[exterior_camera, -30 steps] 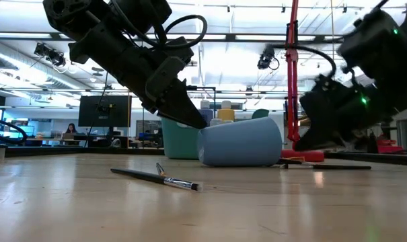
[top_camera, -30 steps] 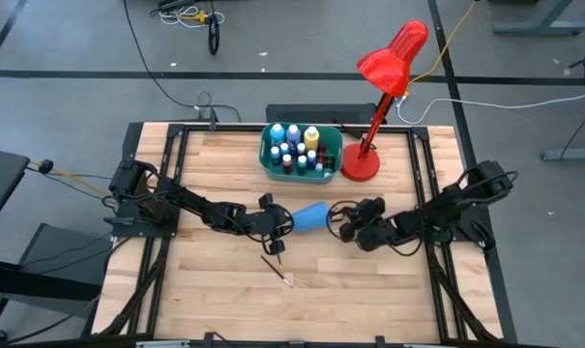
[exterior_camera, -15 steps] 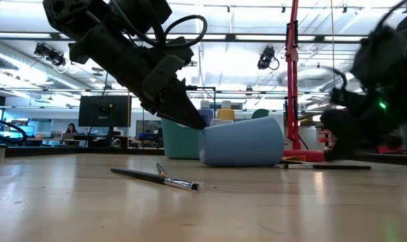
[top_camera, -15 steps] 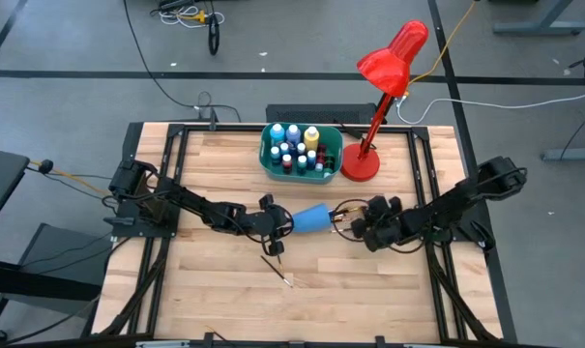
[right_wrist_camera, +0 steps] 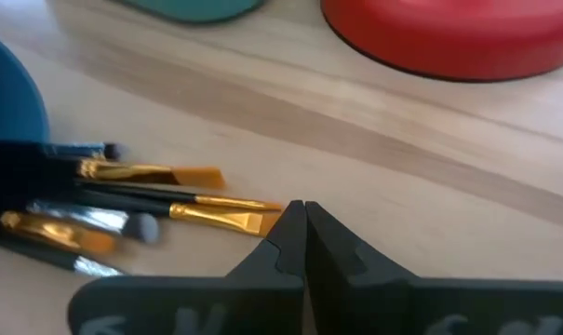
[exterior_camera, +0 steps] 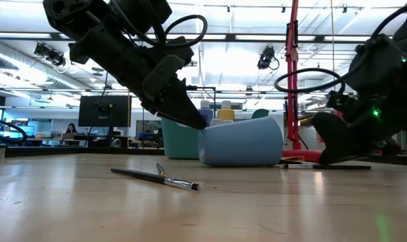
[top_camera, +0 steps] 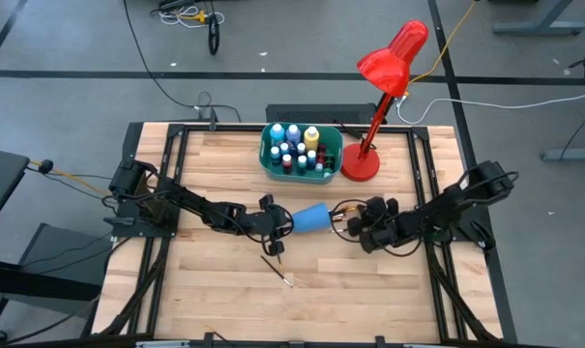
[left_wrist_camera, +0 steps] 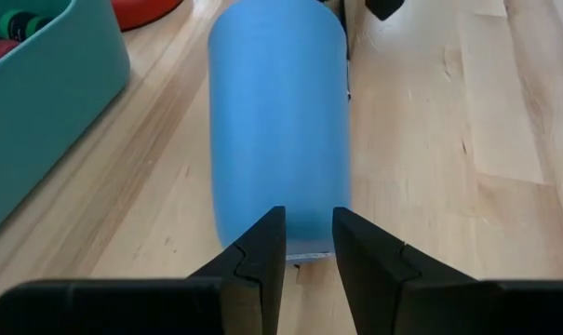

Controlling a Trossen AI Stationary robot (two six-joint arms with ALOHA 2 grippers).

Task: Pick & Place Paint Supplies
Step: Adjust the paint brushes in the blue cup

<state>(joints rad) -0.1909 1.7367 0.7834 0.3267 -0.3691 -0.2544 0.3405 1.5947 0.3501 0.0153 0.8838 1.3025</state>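
Since the picture half a second before, we saw the right arm move a little toward the cup, while the left arm and the cup kept their places.

In the high view the blue cup lay on its side near the middle of the table, between both grippers. The left gripper was at the cup's closed end and the right gripper just beside its open end. Two loose paintbrushes lay on the wood in front of the left gripper. The paint bottles stood in the teal tub at the far side, beside the red desk lamp.

In the low view the left gripper pointed down against the cup, the two paintbrushes lay flat in front, and the right gripper was low near the lamp base.

In the left wrist view the left gripper stood partly open with its fingers at the cup's bottom rim; whether they pinched it we could not tell.

In the right wrist view the right gripper was fully closed and empty, its tip near the bristle ends of several paintbrushes which came out of the cup's mouth
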